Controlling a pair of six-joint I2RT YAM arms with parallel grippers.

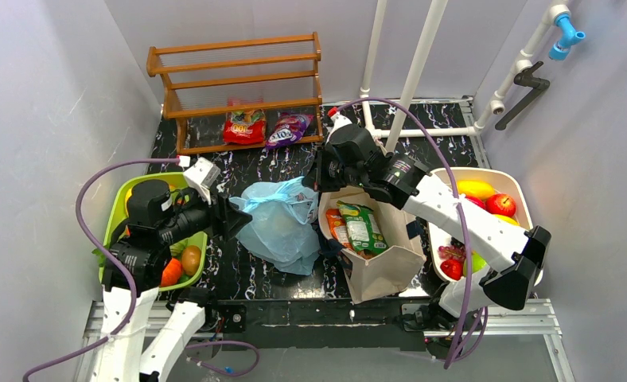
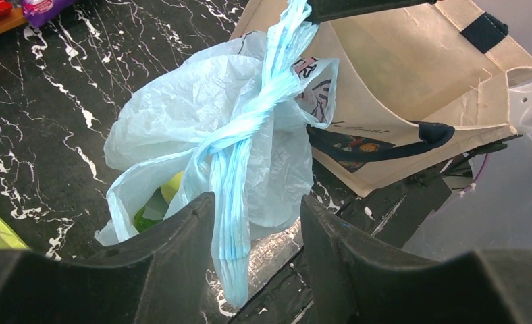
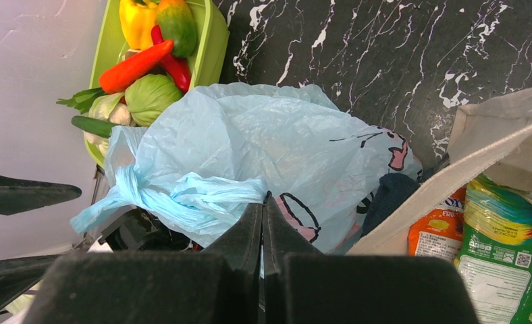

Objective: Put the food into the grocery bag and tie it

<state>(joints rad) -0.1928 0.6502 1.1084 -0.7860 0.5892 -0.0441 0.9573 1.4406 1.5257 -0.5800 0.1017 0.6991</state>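
Nearest you, your left hand (image 2: 258, 206) was open, its jaws apart on either side of the twisted handle strand (image 2: 246, 135) of the grocery bag (image 1: 282, 227). The bag lay on the desk (image 1: 239, 171) between the green basket (image 1: 119, 215) and the canvas tote (image 1: 382, 267). The strand ran away and to the right to your right hand (image 3: 263, 202), which was closed on its far end. The left hand was nearer the loose tail.
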